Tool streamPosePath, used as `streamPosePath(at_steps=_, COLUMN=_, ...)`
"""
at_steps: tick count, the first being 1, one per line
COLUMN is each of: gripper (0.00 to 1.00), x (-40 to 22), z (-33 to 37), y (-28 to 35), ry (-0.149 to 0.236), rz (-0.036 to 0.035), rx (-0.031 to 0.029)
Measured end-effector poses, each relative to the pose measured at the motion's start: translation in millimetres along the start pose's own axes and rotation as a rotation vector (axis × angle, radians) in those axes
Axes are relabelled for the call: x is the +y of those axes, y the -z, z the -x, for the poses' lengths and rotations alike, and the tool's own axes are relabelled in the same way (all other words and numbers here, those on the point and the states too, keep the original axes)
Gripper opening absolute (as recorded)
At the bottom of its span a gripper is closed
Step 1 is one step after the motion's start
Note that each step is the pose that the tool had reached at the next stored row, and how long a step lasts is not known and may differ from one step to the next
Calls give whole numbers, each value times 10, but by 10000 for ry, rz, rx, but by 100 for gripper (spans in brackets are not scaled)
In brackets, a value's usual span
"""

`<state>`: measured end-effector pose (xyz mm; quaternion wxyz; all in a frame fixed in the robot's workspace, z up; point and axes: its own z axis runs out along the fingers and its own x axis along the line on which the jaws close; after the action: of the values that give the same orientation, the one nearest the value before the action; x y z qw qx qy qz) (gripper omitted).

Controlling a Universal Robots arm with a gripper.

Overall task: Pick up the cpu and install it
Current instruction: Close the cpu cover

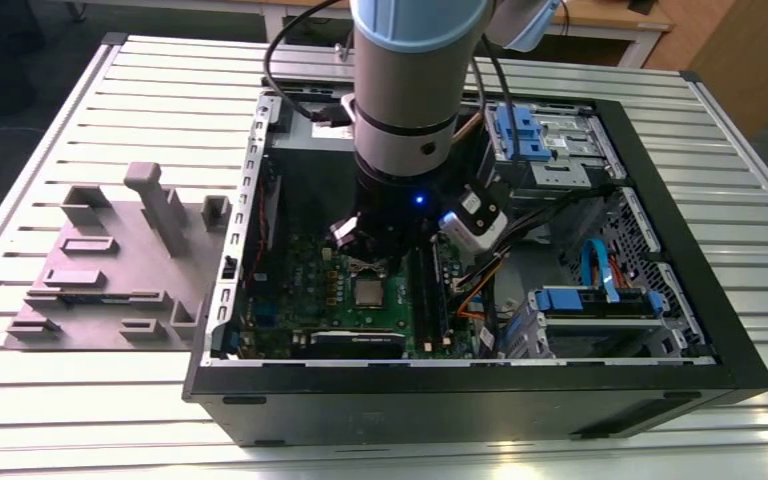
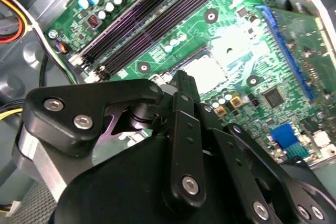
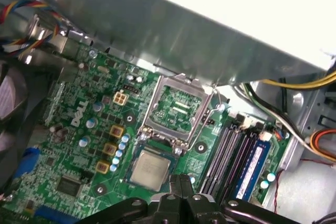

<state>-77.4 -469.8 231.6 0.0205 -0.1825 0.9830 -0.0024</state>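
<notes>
First wrist view: cpu (image 3: 149, 170) flat on motherboard (image 3: 79, 145), metal face up; claw (image 3: 178, 181) closed, empty, just beside.

Board print: a white wordmark (image 3: 79, 114) on the green motherboard (image 3: 63, 153); not read out.
Stick label: blue sticker (image 3: 252, 167) on a memory stick; print too small.
Chip top: cpu (image 3: 149, 169) markings illegible.

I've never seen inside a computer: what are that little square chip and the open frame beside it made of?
The cpu: matte silvery-grey top, likely metal, with a thin greenish rim like circuit board. The socket frame: shiny bare metal, perhaps steel; it catches light.
</notes>
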Motion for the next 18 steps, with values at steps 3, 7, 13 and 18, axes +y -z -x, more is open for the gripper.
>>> streamPosePath(at_steps=3, gripper=10, x=38, z=45, y=-16, ry=1, rz=0, rx=1)
streamPosePath(at_steps=7, gripper=10, x=44, z=140, y=-48, ry=-1, rz=1, rx=1)
streamPosePath(at_steps=13, gripper=10, x=139, z=215, y=-100, ry=-2, rz=2, rx=0)
streamPosePath(at_steps=18, gripper=10, x=207, z=258, y=-155, ry=-20, rz=0, rx=1)
